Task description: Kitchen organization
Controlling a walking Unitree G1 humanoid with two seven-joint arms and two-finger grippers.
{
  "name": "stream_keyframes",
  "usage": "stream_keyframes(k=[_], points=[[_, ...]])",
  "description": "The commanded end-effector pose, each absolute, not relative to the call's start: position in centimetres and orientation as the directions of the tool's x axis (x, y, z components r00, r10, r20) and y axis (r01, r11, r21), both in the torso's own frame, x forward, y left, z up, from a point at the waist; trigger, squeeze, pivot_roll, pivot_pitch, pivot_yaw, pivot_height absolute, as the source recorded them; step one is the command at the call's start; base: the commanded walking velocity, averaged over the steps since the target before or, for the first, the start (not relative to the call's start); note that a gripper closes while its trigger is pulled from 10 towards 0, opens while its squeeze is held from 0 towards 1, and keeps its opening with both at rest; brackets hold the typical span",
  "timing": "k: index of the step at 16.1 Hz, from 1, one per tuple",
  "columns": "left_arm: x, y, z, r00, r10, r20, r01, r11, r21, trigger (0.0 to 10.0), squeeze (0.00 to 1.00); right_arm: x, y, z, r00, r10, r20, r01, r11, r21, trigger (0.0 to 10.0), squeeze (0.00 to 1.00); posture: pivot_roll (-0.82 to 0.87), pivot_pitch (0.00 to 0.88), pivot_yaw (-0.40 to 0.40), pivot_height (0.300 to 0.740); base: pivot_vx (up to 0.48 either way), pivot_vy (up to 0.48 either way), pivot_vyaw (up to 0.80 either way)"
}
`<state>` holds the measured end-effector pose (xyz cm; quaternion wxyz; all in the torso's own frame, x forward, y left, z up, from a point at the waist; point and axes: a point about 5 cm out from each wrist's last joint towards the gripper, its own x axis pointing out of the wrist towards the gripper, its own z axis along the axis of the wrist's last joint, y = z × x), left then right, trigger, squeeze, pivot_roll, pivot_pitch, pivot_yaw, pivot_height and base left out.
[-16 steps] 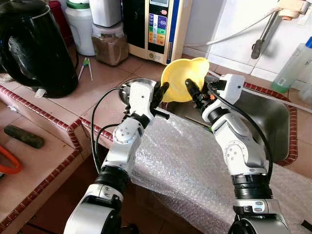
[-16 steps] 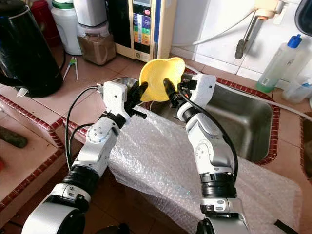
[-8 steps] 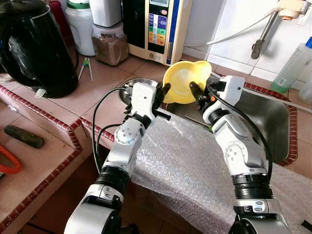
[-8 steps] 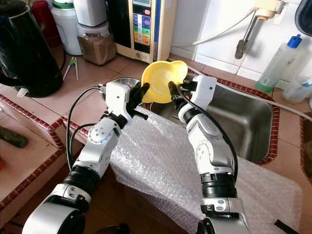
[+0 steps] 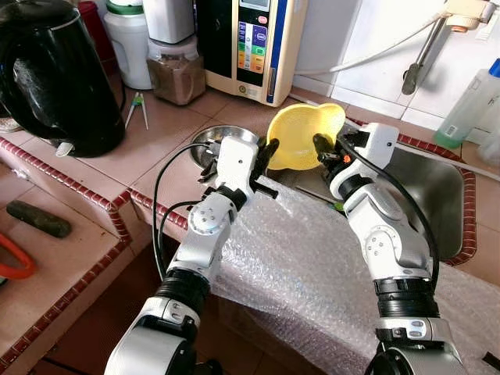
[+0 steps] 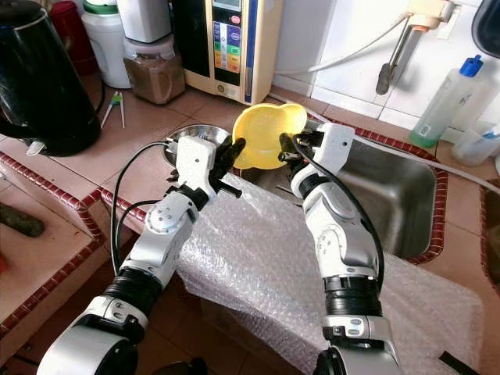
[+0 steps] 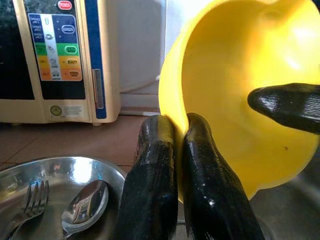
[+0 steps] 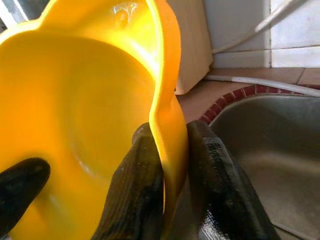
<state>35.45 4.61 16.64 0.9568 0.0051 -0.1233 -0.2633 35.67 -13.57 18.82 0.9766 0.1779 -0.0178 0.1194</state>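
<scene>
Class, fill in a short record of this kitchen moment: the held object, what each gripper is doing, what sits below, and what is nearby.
Held object: yellow bowl, tilted, above the sink's edge
Left gripper: shut on the bowl's rim
Right gripper: shut on the opposite rim
Below: steel sink, bubble wrap over the counter edge
Nearby: steel dish holding a spoon and fork; black kettle

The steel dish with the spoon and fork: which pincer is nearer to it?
Left. The left pincer, gripping the yellow bowl, hangs just past the dish; the right pincer grips the bowl's far rim, over the sink.
</scene>
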Motion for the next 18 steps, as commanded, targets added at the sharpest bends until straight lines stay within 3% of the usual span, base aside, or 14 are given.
stream_keyframes(k=[1,2,3,4,12,14,18], points=[[35.7,5.1,17.3,0.837,-0.482,0.260,0.482,0.874,0.067,0.8,0.00,35.7,-14.3,17.9,0.980,0.199,0.031,-0.198,0.922,0.332,0.0,0.00,-0.12,0.037,-0.020,0.740,0.000,0.000,0.00],[35.6,5.0,17.1,0.828,-0.504,0.248,0.506,0.860,0.059,3.0,0.25,35.9,-14.8,17.9,0.985,0.168,0.031,-0.169,0.930,0.326,0.0,0.00,-0.12,0.039,-0.021,0.740,0.000,0.000,0.00],[35.6,4.8,17.0,0.820,-0.520,0.238,0.525,0.850,0.048,8.0,1.00,36.0,-15.0,18.0,0.988,0.151,0.031,-0.153,0.934,0.322,0.0,0.00,-0.12,0.040,-0.020,0.740,0.000,0.000,0.00],[35.5,4.7,16.8,0.813,-0.537,0.225,0.543,0.839,0.041,10.0,1.00,36.0,-15.2,18.0,0.990,0.141,0.030,-0.143,0.937,0.319,0.0,0.00,-0.12,0.040,-0.021,0.740,0.000,0.000,0.00],[34.3,2.5,15.1,0.735,-0.669,0.111,0.673,0.740,0.006,10.0,1.00,37.3,-17.4,17.8,0.999,0.024,0.040,-0.029,0.990,0.139,0.0,0.00,-0.11,0.038,-0.013,0.740,0.000,0.000,0.00],[33.8,2.6,14.4,0.675,-0.736,0.048,0.737,0.676,0.004,10.0,1.00,38.0,-19.6,17.0,0.994,-0.105,0.016,0.102,0.990,0.099,0.0,0.00,-0.11,0.032,-0.005,0.740,0.000,0.000,0.00],[33.3,2.3,13.7,0.604,-0.796,-0.030,0.797,0.603,0.042,10.0,1.00,37.8,-21.2,15.2,0.977,-0.205,-0.055,0.208,0.977,0.039,0.0,0.00,-0.10,0.025,0.000,0.740,0.000,0.000,0.00]])
